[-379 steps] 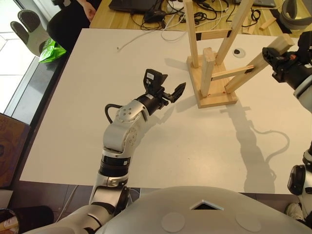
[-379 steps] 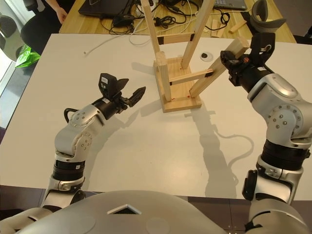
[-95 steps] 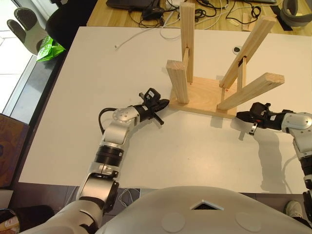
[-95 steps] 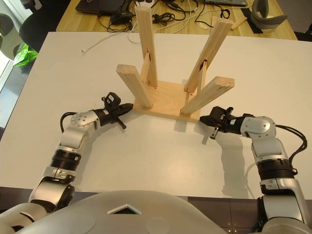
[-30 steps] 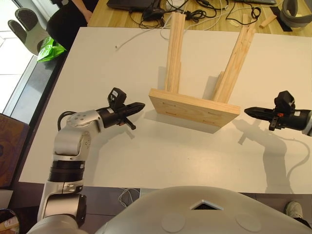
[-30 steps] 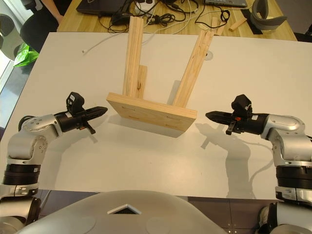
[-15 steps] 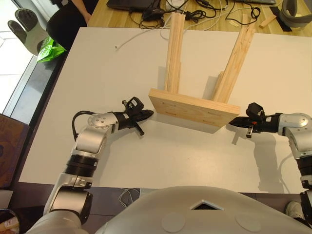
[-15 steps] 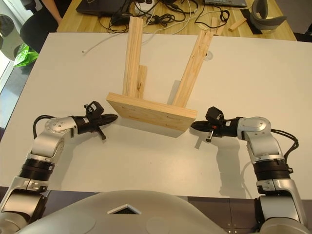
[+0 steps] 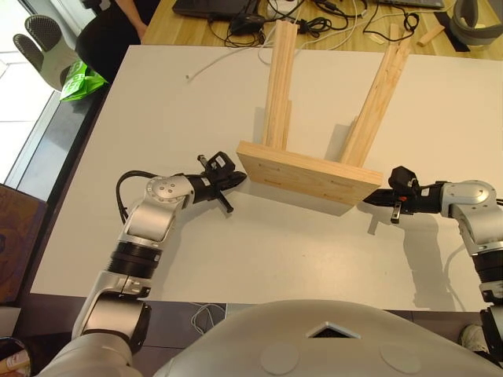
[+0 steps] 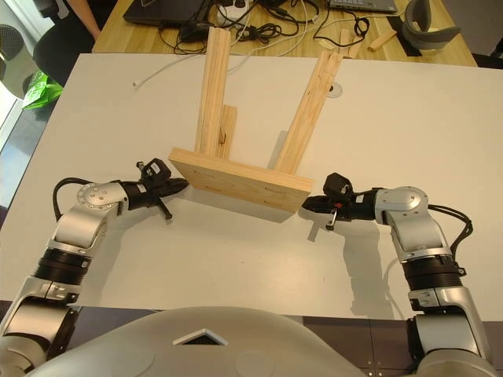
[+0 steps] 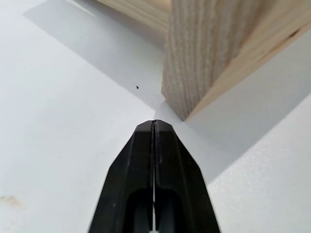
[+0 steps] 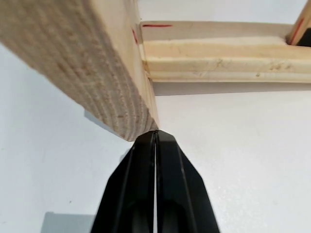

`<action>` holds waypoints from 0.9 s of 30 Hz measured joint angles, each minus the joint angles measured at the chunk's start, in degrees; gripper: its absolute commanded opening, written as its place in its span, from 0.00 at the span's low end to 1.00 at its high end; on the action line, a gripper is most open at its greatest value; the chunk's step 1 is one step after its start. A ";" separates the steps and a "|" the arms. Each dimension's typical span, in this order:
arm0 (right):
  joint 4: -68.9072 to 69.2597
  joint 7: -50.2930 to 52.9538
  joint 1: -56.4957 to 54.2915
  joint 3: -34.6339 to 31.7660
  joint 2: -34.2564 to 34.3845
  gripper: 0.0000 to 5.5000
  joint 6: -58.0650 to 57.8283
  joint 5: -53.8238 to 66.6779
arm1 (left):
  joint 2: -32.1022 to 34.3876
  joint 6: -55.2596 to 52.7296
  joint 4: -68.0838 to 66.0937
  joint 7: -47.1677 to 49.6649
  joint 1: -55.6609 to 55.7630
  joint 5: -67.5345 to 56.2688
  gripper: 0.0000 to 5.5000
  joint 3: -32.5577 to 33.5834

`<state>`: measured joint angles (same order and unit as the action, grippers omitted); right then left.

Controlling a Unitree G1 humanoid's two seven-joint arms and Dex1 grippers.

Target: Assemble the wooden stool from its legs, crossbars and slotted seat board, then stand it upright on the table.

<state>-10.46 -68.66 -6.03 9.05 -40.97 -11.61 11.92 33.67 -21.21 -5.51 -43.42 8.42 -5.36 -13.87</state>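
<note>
The assembled wooden stool lies tipped on the white table, its seat board on edge facing me and two long legs pointing away. My left gripper is shut with nothing in it; its tip sits just short of the seat's lower left corner. The right gripper is also shut and holds nothing. Its tip touches the seat's right corner, below a crossbar.
A wooden desk at the back carries a laptop and tangled cables, plus a loose wood piece. A thin white cable lies on the table's far left. The table's left edge drops to the floor.
Over the last few seconds both shut grippers moved inward from either side to the seat board's lower corners. The stool, earlier upside down with its legs up, now lies tipped on the seat's edge.
</note>
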 measured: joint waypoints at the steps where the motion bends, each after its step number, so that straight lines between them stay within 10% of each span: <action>1: 0.48 -0.33 0.35 -0.08 -0.21 0.00 -0.16 0.04 | 0.09 0.32 -0.01 0.03 -0.06 0.34 0.00 -0.03; 27: 9.75 -4.43 2.59 -1.43 -2.40 0.00 -11.20 5.04 | -1.75 -10.09 8.60 -3.03 -4.43 -6.08 0.00 3.84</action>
<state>-0.71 -73.09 -3.44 7.62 -43.37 -22.82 16.96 31.92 -31.31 3.08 -46.45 3.99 -11.44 -10.03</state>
